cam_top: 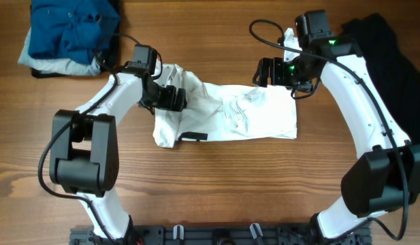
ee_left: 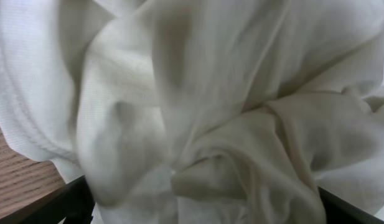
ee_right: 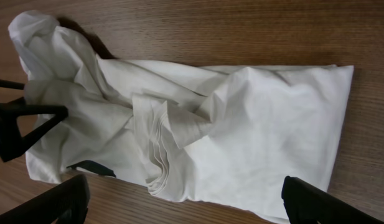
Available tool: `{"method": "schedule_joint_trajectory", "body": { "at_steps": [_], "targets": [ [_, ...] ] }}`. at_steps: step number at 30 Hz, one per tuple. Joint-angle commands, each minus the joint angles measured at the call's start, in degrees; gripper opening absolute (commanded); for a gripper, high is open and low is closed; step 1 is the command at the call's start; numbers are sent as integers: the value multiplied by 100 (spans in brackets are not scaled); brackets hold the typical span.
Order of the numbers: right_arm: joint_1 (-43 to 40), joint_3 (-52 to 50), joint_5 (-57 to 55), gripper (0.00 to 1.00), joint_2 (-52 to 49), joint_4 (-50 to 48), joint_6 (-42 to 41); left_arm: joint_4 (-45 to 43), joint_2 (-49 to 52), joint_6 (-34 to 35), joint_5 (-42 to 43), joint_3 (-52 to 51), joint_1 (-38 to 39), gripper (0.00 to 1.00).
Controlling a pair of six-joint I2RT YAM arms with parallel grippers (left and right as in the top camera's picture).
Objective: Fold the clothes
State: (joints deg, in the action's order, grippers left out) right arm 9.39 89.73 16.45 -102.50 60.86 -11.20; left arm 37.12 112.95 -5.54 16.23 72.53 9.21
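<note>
- Brown wooden table (cam_top: pixel 216 184) with plank grain; pile of blue and grey clothes (cam_top: pixel 70 30) at the far left corner, black garment (cam_top: pixel 393 61) at the far right edge
- White cotton T-shirt (cam_top: pixel 257 112) lying at the middle, partly folded into a long band, left end bunched up
- Left gripper (cam_top: pixel 172 97) low on the bunched end, fingers (ee_left: pixel 67 202) spread wide, cloth between them
- Right gripper (cam_top: pixel 265 71) raised near the far edge of the shirt's right half, jaws wide apart, holding nothing
</note>
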Motion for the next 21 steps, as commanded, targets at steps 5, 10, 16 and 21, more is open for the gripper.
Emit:
{"method": "schedule_joint_trajectory", "body": {
  "at_steps": [5,10,16,21],
  "targets": [
    [13,90,-210,100,72,-46,70,219,68,-177,-264,-50,-409,100],
    [13,90,-210,100,72,-55,70,232,63,-177,-396,-52,-409,100],
    [13,90,-210,99,72,-55,72,208,127,-151,-538,-225,-393,95],
    [13,90,-210,99,72,-79,72,157,129,-101,-516,-295,-197,71]
  ]
}}
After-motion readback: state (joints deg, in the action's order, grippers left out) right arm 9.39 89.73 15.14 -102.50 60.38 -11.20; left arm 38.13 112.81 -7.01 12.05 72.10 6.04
